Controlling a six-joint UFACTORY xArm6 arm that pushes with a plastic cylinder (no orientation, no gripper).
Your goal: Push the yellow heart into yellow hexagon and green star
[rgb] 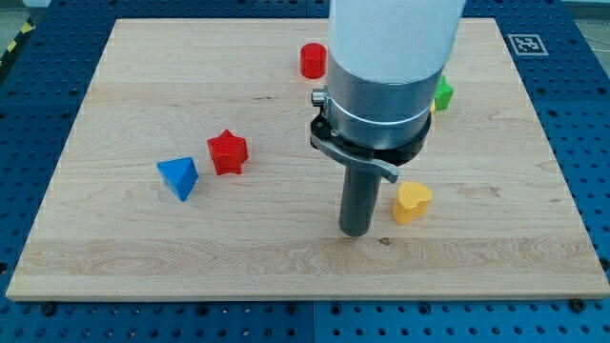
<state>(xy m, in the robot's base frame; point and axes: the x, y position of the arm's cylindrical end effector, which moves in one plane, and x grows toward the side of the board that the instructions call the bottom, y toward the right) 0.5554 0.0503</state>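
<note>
Wooden board (114, 238): my tip (356, 232) beside yellow heart (412, 202).

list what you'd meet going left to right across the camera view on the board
blue triangular block → red star → red cylinder → my tip → yellow heart → green block, partly hidden behind the arm. The yellow hexagon is mostly hidden behind the arm, just a sliver showing beside the green block.

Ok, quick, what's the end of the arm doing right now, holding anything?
My tip: no hand fitted, holding nothing, down on the board just to the view's left of the yellow heart, small gap between.
</note>
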